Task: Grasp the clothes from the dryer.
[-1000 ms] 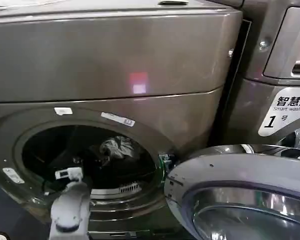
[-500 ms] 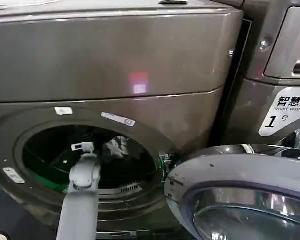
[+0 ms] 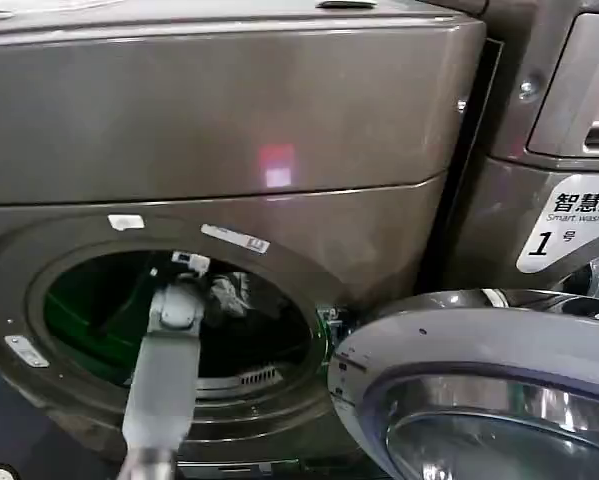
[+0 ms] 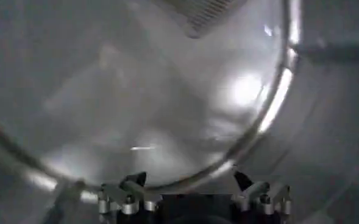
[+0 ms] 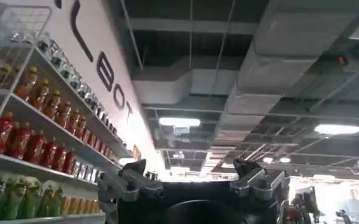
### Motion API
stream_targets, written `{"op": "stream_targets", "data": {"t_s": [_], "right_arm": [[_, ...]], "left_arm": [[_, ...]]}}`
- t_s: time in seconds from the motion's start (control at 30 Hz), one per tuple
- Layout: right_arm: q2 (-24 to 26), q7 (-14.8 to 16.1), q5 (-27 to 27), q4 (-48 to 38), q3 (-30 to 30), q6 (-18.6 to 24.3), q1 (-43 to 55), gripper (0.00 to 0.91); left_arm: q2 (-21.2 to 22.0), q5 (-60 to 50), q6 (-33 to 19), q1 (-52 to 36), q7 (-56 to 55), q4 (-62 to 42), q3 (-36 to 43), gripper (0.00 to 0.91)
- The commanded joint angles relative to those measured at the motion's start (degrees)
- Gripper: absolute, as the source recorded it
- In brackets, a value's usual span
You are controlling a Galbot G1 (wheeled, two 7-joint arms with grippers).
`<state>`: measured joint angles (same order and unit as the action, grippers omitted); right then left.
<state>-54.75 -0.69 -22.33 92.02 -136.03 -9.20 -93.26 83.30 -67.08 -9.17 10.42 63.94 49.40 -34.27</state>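
Observation:
The dryer (image 3: 229,120) is a bronze-grey front-loader whose round porthole (image 3: 179,320) stands open. A small bunch of white and pale grey clothes (image 3: 234,293) lies deep in the dark drum. My left arm reaches through the porthole, and the left gripper (image 3: 193,267) sits just left of the clothes, its wrist hiding part of them. In the left wrist view the left gripper (image 4: 188,179) is open, with nothing between its fingertips and the shiny drum wall (image 4: 167,91) ahead. The right gripper (image 5: 190,167) is open, points up at the ceiling and holds nothing.
The dryer's round door (image 3: 479,400) hangs open at the lower right, close to the porthole rim. A second machine (image 3: 549,150) with a white sticker (image 3: 569,230) marked 1 stands to the right. Shelves of bottles (image 5: 33,134) show in the right wrist view.
My left arm has risen from the porthole's lower rim and pushed deeper into the drum, up and to the right, ending beside the clothes. The clothes and door have not moved.

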Motion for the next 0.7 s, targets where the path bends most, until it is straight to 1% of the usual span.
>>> {"op": "stream_targets", "data": {"t_s": [0.03, 0.13, 0.2, 0.3, 0.33, 0.47, 0.7], "right_arm": [[-0.02, -0.08, 0.50, 0.14, 0.73, 0.44, 0.38, 0.907], [-0.05, -0.11, 0.67, 0.54, 1.39, 0.43, 1.02, 0.907], [-0.14, -0.10, 0.68, 0.85, 1.62, 0.37, 1.38, 0.907], [-0.31, -0.06, 0.72, 1.03, 1.80, 0.60, 1.30, 0.907], [-0.37, -0.04, 0.76, 0.91, 1.85, 0.85, 1.32, 0.907], [-0.63, -0.05, 1.18, 0.87, 2.80, 1.22, 1.99, 0.907], [-1.23, -0.02, 1.43, 1.47, 3.74, 1.25, 2.90, 0.907]], "left_arm": [[-1.21, -0.74, -5.94, -4.72, 12.92, -7.03, -0.29, 0.907], [-1.17, 0.09, -3.77, -4.54, 10.48, -7.59, 0.43, 0.907], [-1.13, 0.05, -3.61, -4.20, 9.87, -8.14, 0.55, 0.907], [-1.23, -0.95, -3.79, -4.07, 8.67, -10.31, 0.56, 0.907], [-1.26, -2.12, -4.17, -3.96, 6.49, -10.78, 0.60, 0.907], [-1.09, -3.37, -5.64, -4.13, 3.60, -13.72, 0.71, 0.907], [-1.76, -3.07, -6.30, -4.69, 0.21, -16.52, 0.73, 0.907]]}}
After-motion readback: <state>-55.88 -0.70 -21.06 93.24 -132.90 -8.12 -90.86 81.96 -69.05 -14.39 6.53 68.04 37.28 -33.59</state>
